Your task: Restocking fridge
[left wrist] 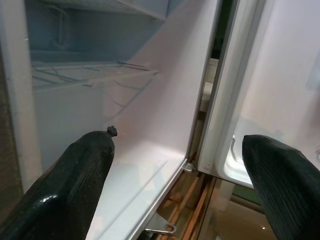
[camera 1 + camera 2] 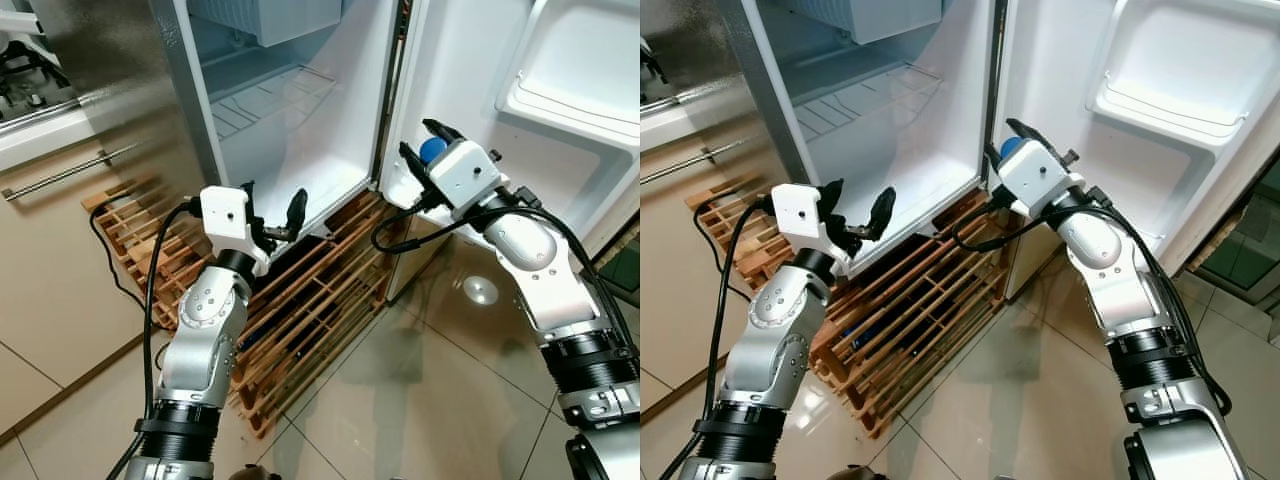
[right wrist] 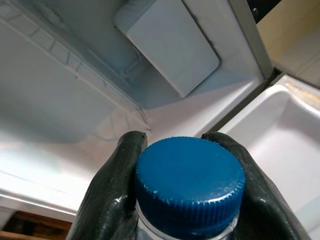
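Blue-capped bottle [image 3: 189,187] pinched between right gripper [image 2: 428,150] fingers, near the open fridge [image 2: 300,110] hinge edge | left gripper [image 2: 272,212] fingers spread, nothing between them, bare fridge floor just ahead | door [image 2: 560,90] swung wide | pallet [image 2: 300,300] below

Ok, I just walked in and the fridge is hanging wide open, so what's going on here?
The robot is restocking the open white fridge. Its right gripper is shut on a clear bottle with a blue screw cap, held up by the gap between the cabinet and the open white door. Its left gripper hangs open and empty in front of the fridge's lower compartment, above a slatted wooden pallet on the floor.
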